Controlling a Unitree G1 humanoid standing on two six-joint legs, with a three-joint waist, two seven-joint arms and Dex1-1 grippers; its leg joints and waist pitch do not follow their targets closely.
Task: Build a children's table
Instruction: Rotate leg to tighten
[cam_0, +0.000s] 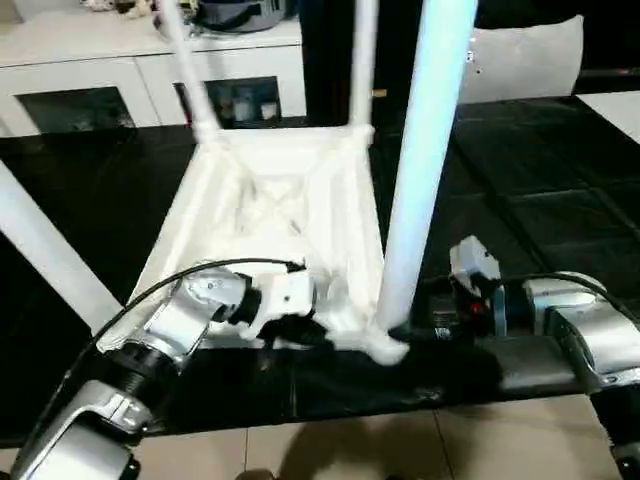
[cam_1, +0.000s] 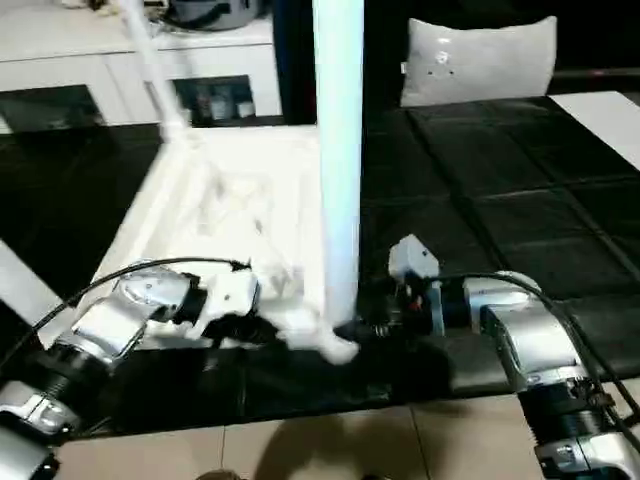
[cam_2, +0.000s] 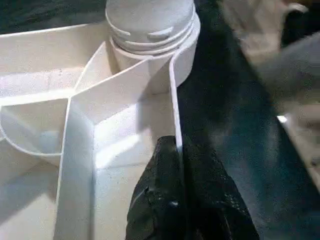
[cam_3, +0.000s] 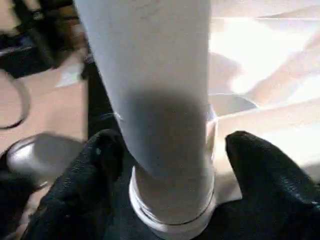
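Observation:
The white tabletop (cam_0: 270, 190) lies upside down on the black table, its ribs facing up. Two legs stand in the far corner sockets, one on the left (cam_0: 185, 60) and one on the right (cam_0: 362, 60). A third leg (cam_0: 420, 160) stands upright in the near right socket (cam_2: 150, 30). A fourth leg (cam_0: 45, 250) slants away at the left edge. My left gripper (cam_2: 177, 145) is shut on the thin near rim wall of the tabletop (cam_2: 172, 100). My right gripper (cam_3: 167, 145) is open around the base of the near right leg (cam_3: 155, 100), with a gap beside one finger (cam_3: 265, 175).
A white cabinet with glass doors (cam_0: 150, 70) runs along the back left. A white cushion (cam_0: 530, 60) sits at the back right. The black table (cam_0: 540, 200) ends just in front of my arms, with tiled floor (cam_0: 350, 450) below.

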